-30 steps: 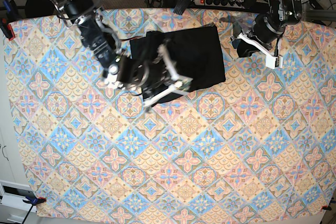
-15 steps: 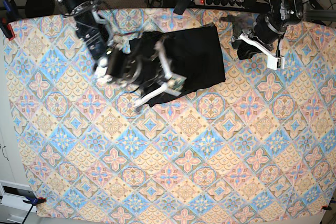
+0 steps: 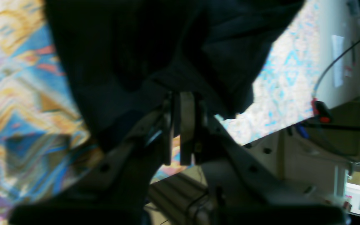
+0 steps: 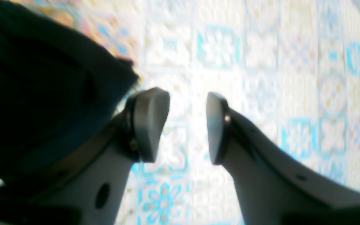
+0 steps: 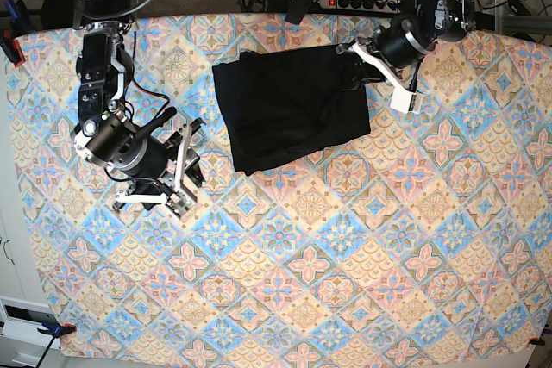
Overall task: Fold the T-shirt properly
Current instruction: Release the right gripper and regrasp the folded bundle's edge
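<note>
The plain black cotton T-shirt [image 5: 289, 109] lies folded on the patterned tablecloth [image 5: 362, 247], near its far edge. Left gripper [image 3: 181, 103] is shut above the shirt, right gripper [image 4: 187, 125] gapes wide, holding nothing

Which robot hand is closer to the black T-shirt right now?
Left. The left end effector is at the T-shirt's upper right corner, shut above the cloth. The right end effector hovers open above the tablecloth, off the shirt's other side.

Folded black T-shirt [image 5: 289, 105] lies on the patterned cloth [image 5: 345, 256]. Left gripper [image 5: 358, 71] hovers over its corner. Right gripper [image 5: 177, 174] sits apart.
</note>
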`<state>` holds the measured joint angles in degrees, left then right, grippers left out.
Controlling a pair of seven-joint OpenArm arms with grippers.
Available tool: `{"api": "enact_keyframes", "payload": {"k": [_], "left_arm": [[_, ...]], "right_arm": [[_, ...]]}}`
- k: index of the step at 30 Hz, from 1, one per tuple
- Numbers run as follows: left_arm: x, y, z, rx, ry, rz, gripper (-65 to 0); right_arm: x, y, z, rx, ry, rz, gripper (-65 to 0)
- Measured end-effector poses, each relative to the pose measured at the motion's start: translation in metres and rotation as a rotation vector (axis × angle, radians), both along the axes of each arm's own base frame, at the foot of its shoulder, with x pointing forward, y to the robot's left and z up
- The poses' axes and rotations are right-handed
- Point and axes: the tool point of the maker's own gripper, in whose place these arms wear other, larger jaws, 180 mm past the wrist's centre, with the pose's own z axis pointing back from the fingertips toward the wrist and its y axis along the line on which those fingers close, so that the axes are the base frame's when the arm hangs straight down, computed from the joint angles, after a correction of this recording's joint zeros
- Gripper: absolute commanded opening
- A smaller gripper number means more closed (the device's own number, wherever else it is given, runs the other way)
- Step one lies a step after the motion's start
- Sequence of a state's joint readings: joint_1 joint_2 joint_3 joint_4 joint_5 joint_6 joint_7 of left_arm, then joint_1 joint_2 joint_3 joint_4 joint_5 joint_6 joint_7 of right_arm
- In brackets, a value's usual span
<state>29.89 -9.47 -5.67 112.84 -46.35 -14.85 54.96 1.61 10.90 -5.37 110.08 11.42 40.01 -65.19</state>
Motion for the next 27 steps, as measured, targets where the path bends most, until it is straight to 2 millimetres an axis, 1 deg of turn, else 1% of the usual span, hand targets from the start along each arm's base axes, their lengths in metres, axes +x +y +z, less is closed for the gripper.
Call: {"api": "enact_keyframes", "payload": {"k": [2,4,5,7,9,11,13,15,16,18,23,27], "left_arm": [[0.001,-0.007,0.001,-0.021,-0.002,0.007,-58.7],[0.003,-0.012,0.004,-0.042,-0.008,0.019,-56.3],[0.005,-0.015,0.005,-0.046,-0.011,0.018,-54.5],[0.012,-0.029,0.012,-0.059,-0.039,-0.021,-50.3],[0.017,-0.042,0.02,-0.085,-0.065,-0.048,-47.2],[0.015,-0.051,0.022,-0.102,-0.07,-0.066,-45.7],[0.008,-0.056,0.02,-0.112,-0.051,-0.078,-45.9],[0.002,-0.055,0.016,-0.109,-0.032,-0.074,-45.8],[0.001,-0.053,0.014,-0.101,-0.025,-0.073,-45.8],[0.004,-0.051,0.014,-0.096,-0.033,-0.072,-45.8],[0.003,-0.051,0.014,-0.099,-0.032,-0.069,-45.8],[-0.003,-0.048,0.01,-0.087,-0.016,-0.076,-45.9]], "right_arm": [[-0.002,0.004,0.002,0.05,0.009,0.025,-41.0],[-0.003,0.004,-0.001,0.077,0.023,0.025,-41.0],[-0.005,0.002,-0.006,0.082,0.04,0.023,-41.0],[-0.012,-0.006,-0.018,0.078,0.082,0.006,-41.0],[-0.016,-0.006,-0.025,0.076,0.112,0.005,-41.0],[-0.019,0.003,-0.026,0.104,0.122,0.026,-40.9],[-0.028,0.018,-0.028,0.141,0.137,0.066,-40.7],[-0.044,0.029,-0.035,0.157,0.182,0.131,-40.7],[-0.048,0.03,-0.038,0.148,0.196,0.146,-40.7],[-0.05,0.032,-0.038,0.137,0.202,0.166,-40.7],[-0.055,0.048,-0.035,0.194,0.211,0.203,-40.6],[-0.053,0.043,-0.038,0.179,0.216,0.189,-40.6]]}}
